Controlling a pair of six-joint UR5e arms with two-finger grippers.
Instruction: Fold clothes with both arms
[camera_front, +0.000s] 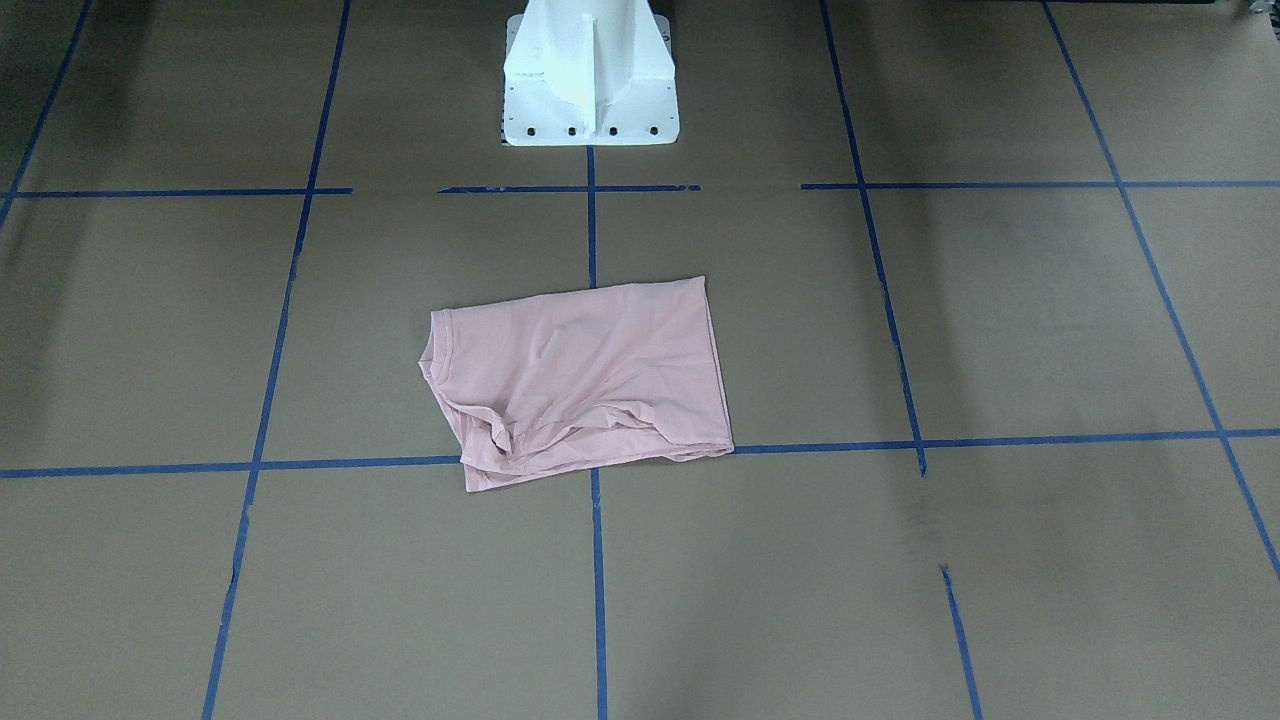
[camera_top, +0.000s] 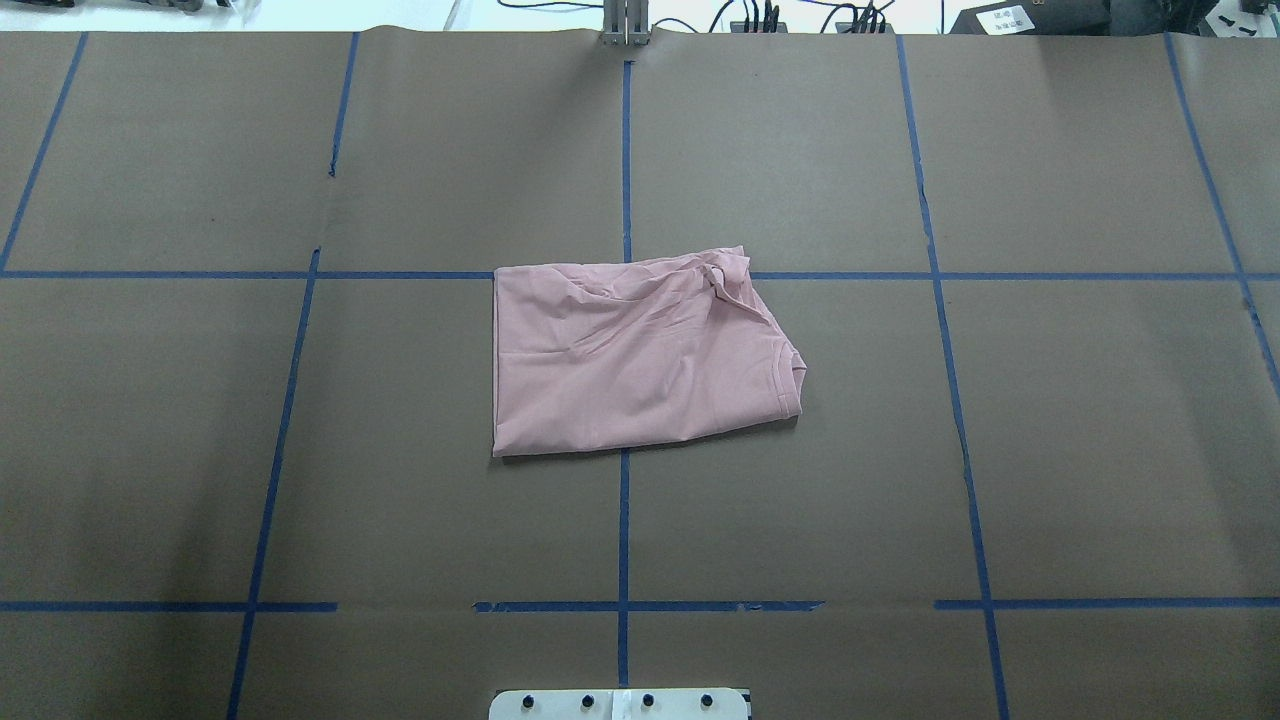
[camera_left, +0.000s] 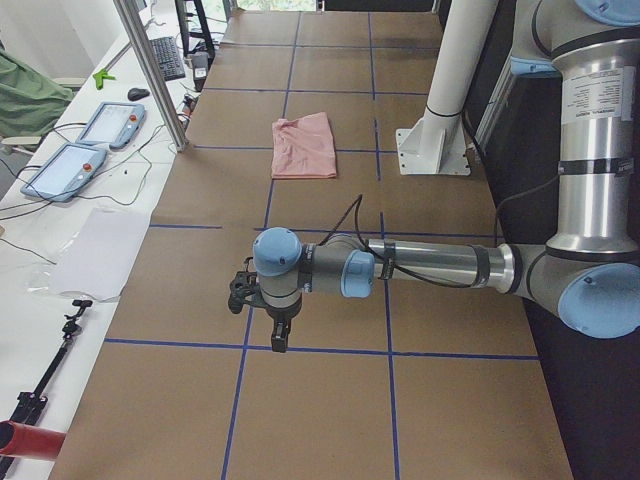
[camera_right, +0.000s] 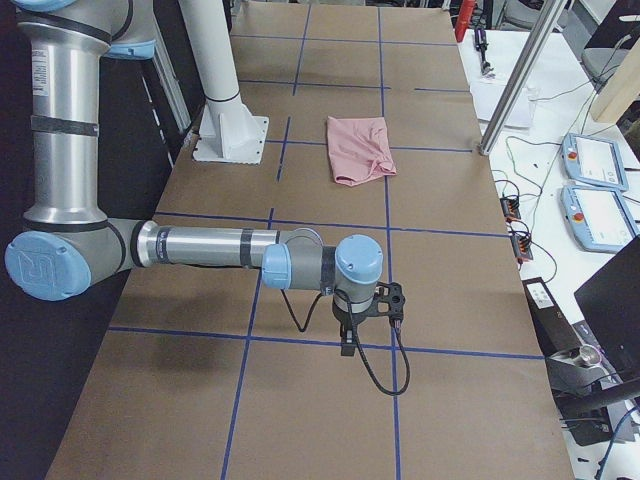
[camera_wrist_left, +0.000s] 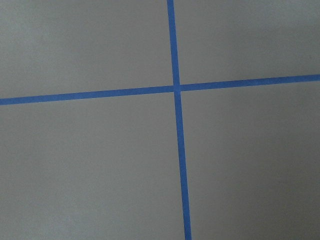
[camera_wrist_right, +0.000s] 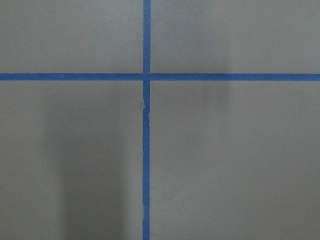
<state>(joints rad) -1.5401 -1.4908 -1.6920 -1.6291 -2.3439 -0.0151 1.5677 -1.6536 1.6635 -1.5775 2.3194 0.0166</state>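
The pale pink T-shirt (camera_top: 640, 350) lies folded into a rough rectangle at the table's middle, plain side up, with rumpled folds along its far edge; it also shows in the front-facing view (camera_front: 580, 380) and small in both side views (camera_left: 304, 146) (camera_right: 360, 149). No Snoopy print shows. My left gripper (camera_left: 280, 340) hangs over a blue tape crossing far out at the table's left end, well away from the shirt. My right gripper (camera_right: 347, 345) hangs likewise at the right end. Both show only in the side views, so I cannot tell whether they are open or shut. Nothing hangs from either.
The white pedestal base (camera_front: 588, 75) stands at the robot's edge behind the shirt. Blue tape lines (camera_top: 624, 160) grid the brown table. Pendant tablets (camera_left: 85, 145), cables and a metal post (camera_left: 150, 70) line the operators' side. The wrist views show only tape crossings (camera_wrist_left: 176, 88) (camera_wrist_right: 146, 76).
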